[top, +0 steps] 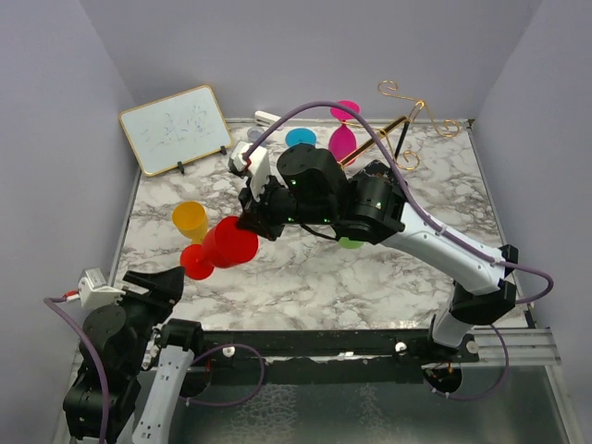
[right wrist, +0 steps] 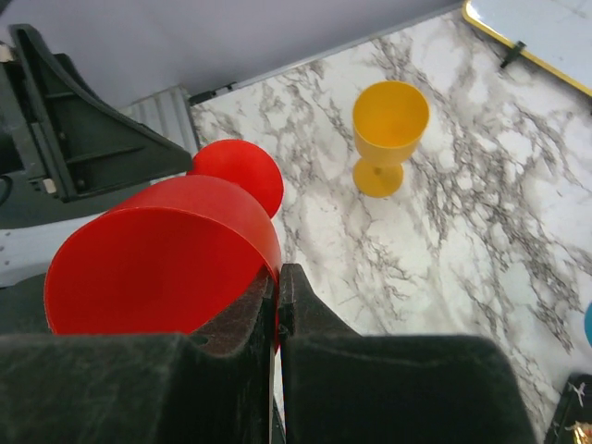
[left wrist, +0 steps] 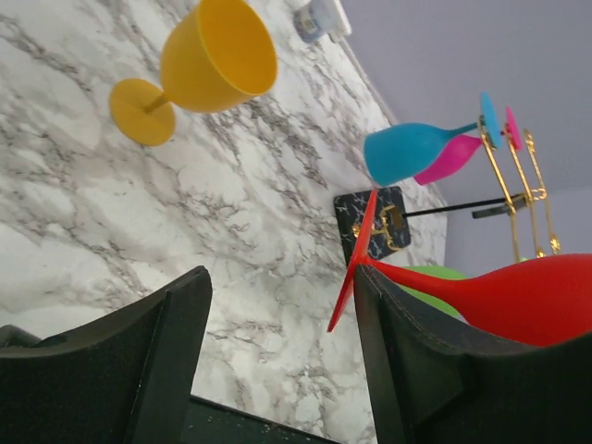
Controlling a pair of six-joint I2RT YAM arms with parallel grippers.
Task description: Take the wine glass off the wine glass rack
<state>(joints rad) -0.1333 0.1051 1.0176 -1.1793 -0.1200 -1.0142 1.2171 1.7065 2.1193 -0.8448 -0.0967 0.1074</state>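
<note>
I can read nothing here. The whiteboard at the back of the desk carries only faint scribbles, too pale to make out as words or numbers. The gold marks on the black base of the rack don't form letters I can read.
</note>
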